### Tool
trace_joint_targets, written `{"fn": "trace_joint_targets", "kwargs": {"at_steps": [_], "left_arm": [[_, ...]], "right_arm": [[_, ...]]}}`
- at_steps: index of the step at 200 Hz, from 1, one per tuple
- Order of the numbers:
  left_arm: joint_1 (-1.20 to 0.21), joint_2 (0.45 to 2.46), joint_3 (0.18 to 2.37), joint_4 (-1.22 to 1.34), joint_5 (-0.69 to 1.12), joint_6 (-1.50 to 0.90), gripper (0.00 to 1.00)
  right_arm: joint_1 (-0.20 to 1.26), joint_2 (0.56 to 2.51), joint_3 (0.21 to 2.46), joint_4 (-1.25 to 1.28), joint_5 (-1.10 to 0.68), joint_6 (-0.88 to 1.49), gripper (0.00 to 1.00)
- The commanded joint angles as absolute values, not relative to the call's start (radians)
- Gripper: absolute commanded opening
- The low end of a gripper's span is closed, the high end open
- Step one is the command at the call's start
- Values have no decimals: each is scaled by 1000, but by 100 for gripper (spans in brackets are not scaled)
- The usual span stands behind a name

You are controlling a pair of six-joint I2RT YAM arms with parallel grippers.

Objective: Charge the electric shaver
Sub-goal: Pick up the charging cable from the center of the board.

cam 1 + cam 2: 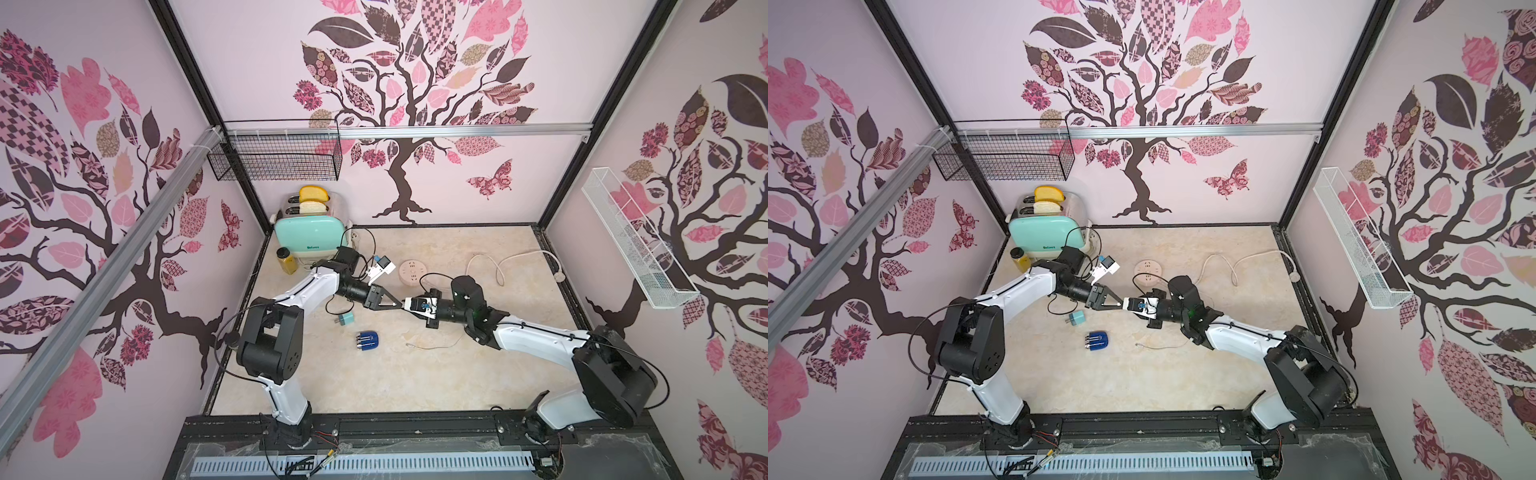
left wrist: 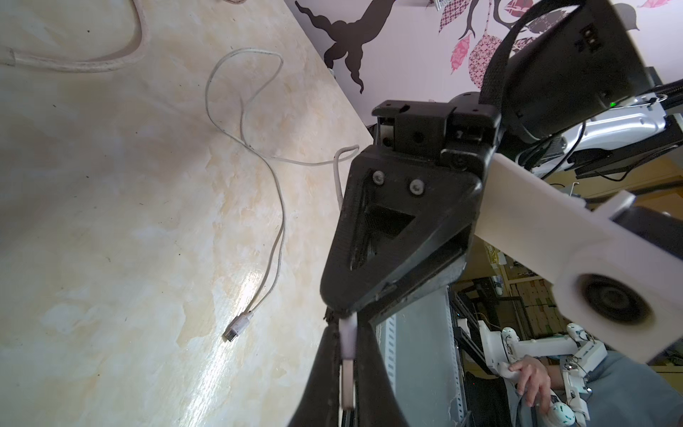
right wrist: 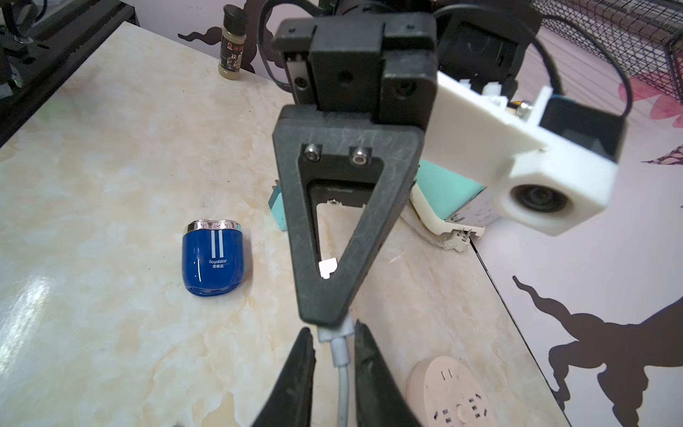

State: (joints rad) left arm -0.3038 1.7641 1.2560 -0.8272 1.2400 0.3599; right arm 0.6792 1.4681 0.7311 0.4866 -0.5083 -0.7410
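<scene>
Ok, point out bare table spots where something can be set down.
Biggest free patch: the table front, between the electric shaver, the thin cable and the front rail. Smaller: the back strip between the toaster and the thick white cord, behind the socket hub. Crowded: the middle, around the teal adapter, where the arms meet.

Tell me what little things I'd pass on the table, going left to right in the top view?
yellow jar → teal plug adapter → electric shaver → pink socket hub → white cord
</scene>
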Motion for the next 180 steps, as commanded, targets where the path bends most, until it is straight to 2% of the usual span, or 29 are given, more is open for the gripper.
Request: {"fn": "trace_joint_targets", "kwargs": {"at_steps": [1, 29, 73, 104, 156, 180], "left_arm": [[-308, 1766, 1275, -854, 1258, 398, 0], [-308, 1772, 1275, -857, 1259, 404, 0], [-310, 1775, 1277, -861, 1258, 406, 0], [-311, 1782, 1282, -878, 1255, 416, 0], [-314, 1796, 1287, -900, 1253, 438, 0], [-312, 1807, 1293, -915, 1246, 451, 0]], "right_arm": [[684, 1468, 759, 470, -491, -751, 20], [684, 1465, 757, 474, -483, -752, 14], [685, 1468, 758, 496, -491, -738, 10], [685, 1468, 758, 505, -488, -734, 15], [684, 1462, 755, 511, -486, -723, 14], [685, 1457, 755, 505, -494, -715, 23]]}}
